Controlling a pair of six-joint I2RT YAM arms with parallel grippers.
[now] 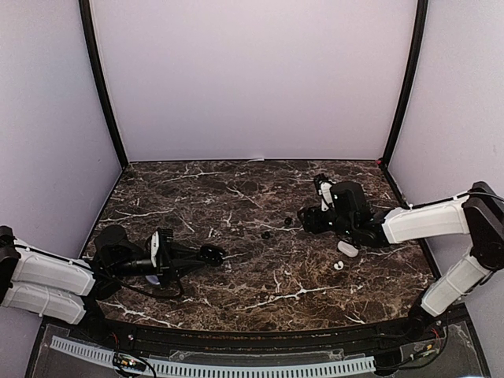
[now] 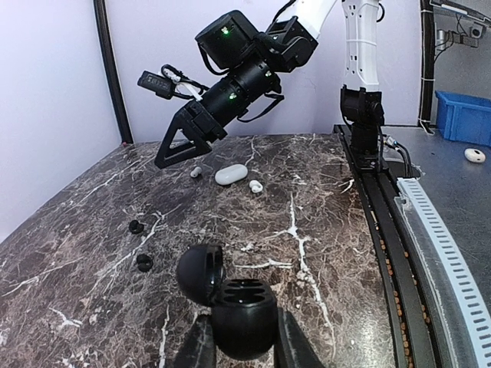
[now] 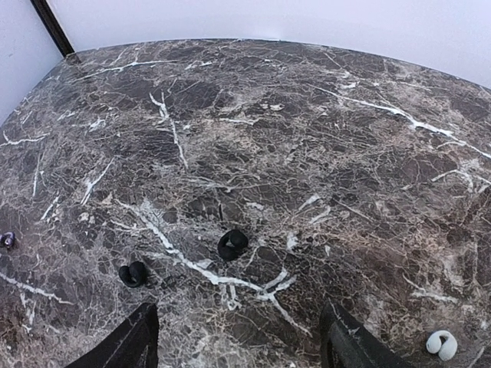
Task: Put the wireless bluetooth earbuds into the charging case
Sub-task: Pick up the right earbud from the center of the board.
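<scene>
Hovering over the tabletop (image 3: 307, 115) with jaws apart, the right gripper (image 3: 238, 314) faces a black earbud (image 3: 232, 244) at frame centre, probably light, slick and best pinched across its body, while the left gripper (image 2: 240, 341) has its jaws clamped on the open charging case (image 2: 244, 307).

A dark brown marble-patterned bench (image 1: 260, 287) with white veins carries two small black earbuds (image 3: 232, 244) lying near each other about its middle. Toward the right lies a glossy white oval case (image 2: 231, 175), with a tiny white earbud (image 2: 255, 185) on each side of it. An open black oval charging case (image 2: 242, 314) is at the left; it is held above the bench in the left gripper's jaws.
</scene>
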